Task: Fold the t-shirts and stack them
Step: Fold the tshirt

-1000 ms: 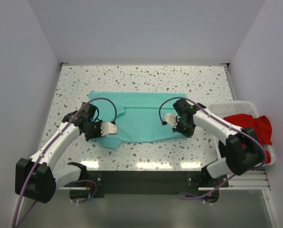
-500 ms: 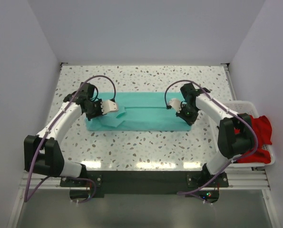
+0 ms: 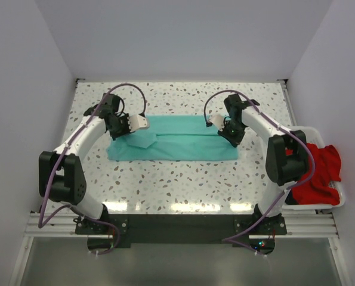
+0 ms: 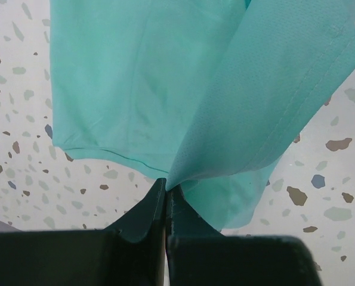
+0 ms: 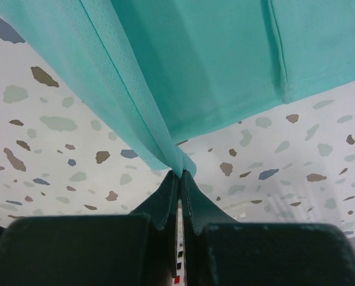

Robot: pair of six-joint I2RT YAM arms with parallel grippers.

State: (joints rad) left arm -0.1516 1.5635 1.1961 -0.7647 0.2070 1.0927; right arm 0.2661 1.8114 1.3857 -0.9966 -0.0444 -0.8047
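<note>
The teal t-shirt (image 3: 177, 145) lies folded into a long band across the middle of the speckled table. My left gripper (image 3: 116, 121) is shut on its fabric at the band's left end; the left wrist view shows the pinched cloth (image 4: 237, 119) at my gripper (image 4: 166, 185). My right gripper (image 3: 225, 126) is shut on the fabric at the right end; the right wrist view shows the pinched fold (image 5: 147, 113) at my gripper (image 5: 180, 174). The red t-shirt (image 3: 315, 173) lies bunched in the white basket (image 3: 338, 202) at the right edge.
The speckled table (image 3: 183, 185) is walled on the left, back and right. The basket sits on the table's right edge next to the right arm's base. The black rail (image 3: 177, 223) runs along the near edge.
Both grippers carried the shirt's near edge away from me, toward the far side, folding the shirt into a narrower band. Both arms are stretched further out.
</note>
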